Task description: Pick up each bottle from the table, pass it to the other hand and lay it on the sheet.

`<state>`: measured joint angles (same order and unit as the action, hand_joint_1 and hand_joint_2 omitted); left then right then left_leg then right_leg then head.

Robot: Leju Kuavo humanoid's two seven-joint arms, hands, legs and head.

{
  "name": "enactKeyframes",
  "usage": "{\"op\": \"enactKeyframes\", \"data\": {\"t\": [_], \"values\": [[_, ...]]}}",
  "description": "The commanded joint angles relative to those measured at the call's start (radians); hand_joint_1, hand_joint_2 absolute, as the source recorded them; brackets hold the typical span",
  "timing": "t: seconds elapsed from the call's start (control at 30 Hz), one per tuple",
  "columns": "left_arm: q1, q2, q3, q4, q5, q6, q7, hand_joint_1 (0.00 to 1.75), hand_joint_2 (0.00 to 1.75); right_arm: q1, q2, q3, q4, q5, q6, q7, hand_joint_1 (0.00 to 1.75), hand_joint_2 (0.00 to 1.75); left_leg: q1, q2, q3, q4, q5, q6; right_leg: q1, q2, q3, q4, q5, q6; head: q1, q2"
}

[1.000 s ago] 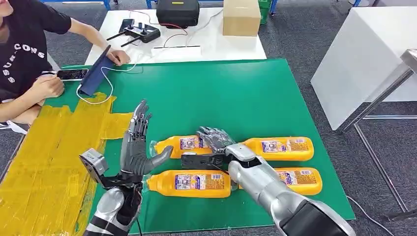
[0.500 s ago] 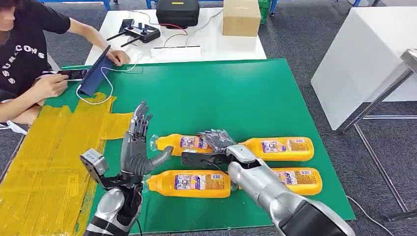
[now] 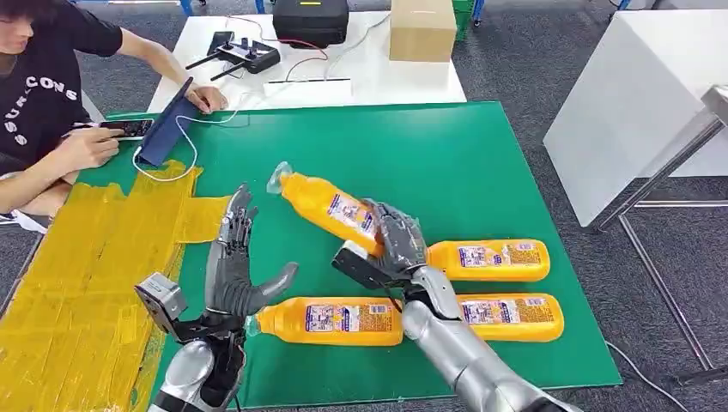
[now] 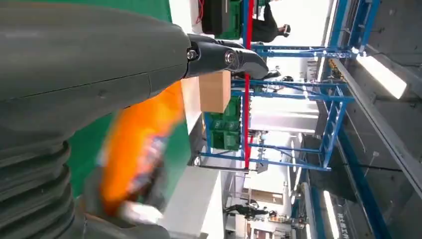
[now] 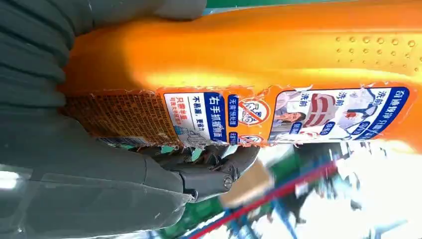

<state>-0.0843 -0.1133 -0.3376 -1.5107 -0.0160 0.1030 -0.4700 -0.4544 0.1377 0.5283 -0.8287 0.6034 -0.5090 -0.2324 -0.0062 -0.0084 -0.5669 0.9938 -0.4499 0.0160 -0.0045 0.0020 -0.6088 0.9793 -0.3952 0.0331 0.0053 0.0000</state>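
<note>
**Head view: right hand lifts one orange bottle, left hand waits open**

Head view, near edge: left hand (image 3: 233, 279) raised over the green table mat (image 3: 481, 163), palm turned toward the right, fingers spread and upright, thumb out, holding nothing. Just beside it an orange plastic bottle with a printed label (image 3: 330, 320) lies flat on the mat, clear cap end toward the left hand. To its right a second lying orange bottle (image 3: 513, 317), partly behind the silver right forearm. Behind that, a third lying orange bottle (image 3: 491, 259), its cap end hidden by the right hand.

Right hand (image 3: 391, 243) grips the lifted orange bottle (image 3: 330, 207) around its lower body; bottle is off the mat, tilted, cap end up and pointing away to the left. Right wrist view: fingers wrapped around the label end of the lifted bottle (image 5: 259, 79). Left wrist view: same bottle as an orange blur (image 4: 137, 144) beyond the thumb.

Left side: the yellow taped sheet (image 3: 77, 283), no bottle on it.

Farther: a dark tablet (image 3: 167, 124) with a white cable (image 3: 185, 150), a phone (image 3: 124, 129) under a seated person's hand (image 3: 86, 148). On the white table (image 3: 378, 77) beyond: a black controller (image 3: 245, 56), a black case (image 3: 311, 21), a cardboard box (image 3: 421, 30).
</note>
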Motion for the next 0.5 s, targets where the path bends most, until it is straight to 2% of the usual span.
{"op": "enactKeyframes", "data": {"t": [0.03, 0.1, 0.2, 0.4, 0.43, 0.5], "values": [[-0.003, 0.036, 0.005, -0.013, -0.023, 0.002, 0.006, 0.00, 1.75, 0.153, -0.016, -0.187, -0.353, -0.086, -0.046, -0.075, 1.71, 1.75, 0.001, -0.002, 0.002, 0.000, -0.001, -0.001, 0.001, -0.002, 0.003, 0.000, -0.002, 0.000, 0.000, 0.000], [-0.013, 0.045, -0.004, -0.011, -0.036, -0.006, 0.012, 0.00, 1.75, 0.195, 0.002, -0.225, -0.427, -0.187, -0.037, -0.150, 1.73, 1.75, 0.001, -0.001, 0.000, 0.000, -0.001, -0.001, 0.001, -0.002, 0.001, 0.000, -0.001, 0.000, 0.000, 0.000], [-0.035, 0.052, -0.006, -0.007, -0.034, -0.033, 0.037, 0.00, 1.75, 0.254, 0.006, -0.219, -0.521, -0.253, 0.021, -0.177, 1.73, 1.75, 0.001, -0.002, 0.001, 0.000, -0.001, -0.001, 0.000, -0.003, 0.002, 0.000, -0.002, -0.001, 0.000, 0.000], [-0.047, 0.053, -0.007, -0.004, -0.031, -0.041, 0.043, 0.00, 1.75, 0.264, 0.011, -0.205, -0.526, -0.263, 0.042, -0.176, 1.71, 1.75, 0.001, 0.000, 0.001, 0.000, -0.001, -0.001, 0.001, 0.000, 0.001, 0.000, -0.001, 0.000, 0.000, 0.000], [-0.052, 0.057, -0.013, 0.003, -0.026, -0.056, 0.050, 0.00, 1.75, 0.252, 0.000, -0.187, -0.512, -0.293, 0.104, -0.177, 1.61, 1.75, 0.001, 0.000, 0.003, 0.000, -0.002, -0.002, 0.001, -0.001, 0.003, 0.000, -0.002, -0.001, 0.000, 0.000], [-0.065, 0.058, -0.013, 0.017, -0.006, -0.076, 0.062, 0.00, 1.75, 0.253, 0.003, -0.170, -0.506, -0.317, 0.148, -0.192, 1.61, 1.75, 0.001, 0.000, 0.002, 0.000, -0.001, -0.001, 0.001, -0.001, 0.002, 0.000, -0.001, 0.000, 0.000, 0.000]]}}
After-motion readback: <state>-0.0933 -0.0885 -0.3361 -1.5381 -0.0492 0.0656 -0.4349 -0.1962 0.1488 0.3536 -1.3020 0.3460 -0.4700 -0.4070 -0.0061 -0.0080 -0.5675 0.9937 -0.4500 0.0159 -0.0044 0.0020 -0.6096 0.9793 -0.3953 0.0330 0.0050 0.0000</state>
